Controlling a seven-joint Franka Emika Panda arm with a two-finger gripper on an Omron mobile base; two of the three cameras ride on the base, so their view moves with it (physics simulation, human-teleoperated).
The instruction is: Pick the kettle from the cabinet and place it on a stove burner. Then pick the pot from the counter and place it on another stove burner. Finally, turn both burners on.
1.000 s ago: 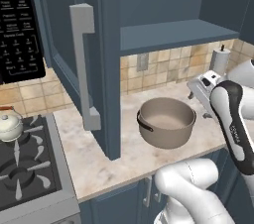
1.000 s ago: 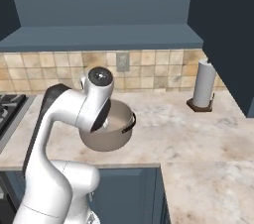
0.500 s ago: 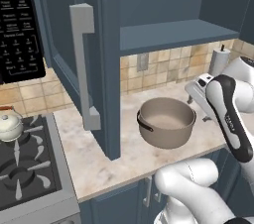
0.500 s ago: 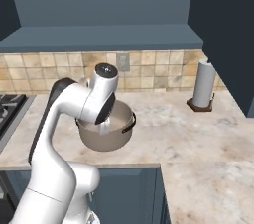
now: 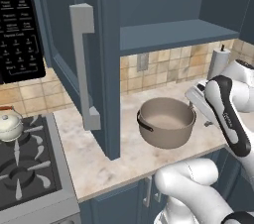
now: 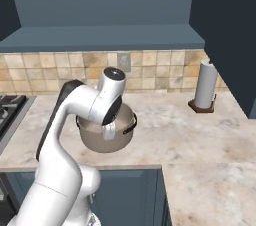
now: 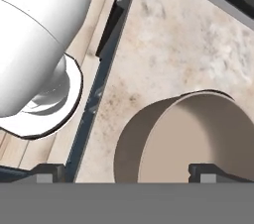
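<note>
In the left base view the kettle (image 5: 10, 126) sits on the stove (image 5: 27, 173) at about 9 o'clock, on the far left burner; the cabinet (image 5: 84, 59) door hangs open toward 11 o'clock, and the pot (image 5: 166, 122) rests on the worktop (image 5: 94, 153) just right of centre. The gripper (image 7: 126, 174) hangs at the pot's right rim, at 3 o'clock in that view. Its fingers (image 7: 49, 173) are spread wide and hold nothing, one tip outside the pot's wall and the other over its pale inside.
</note>
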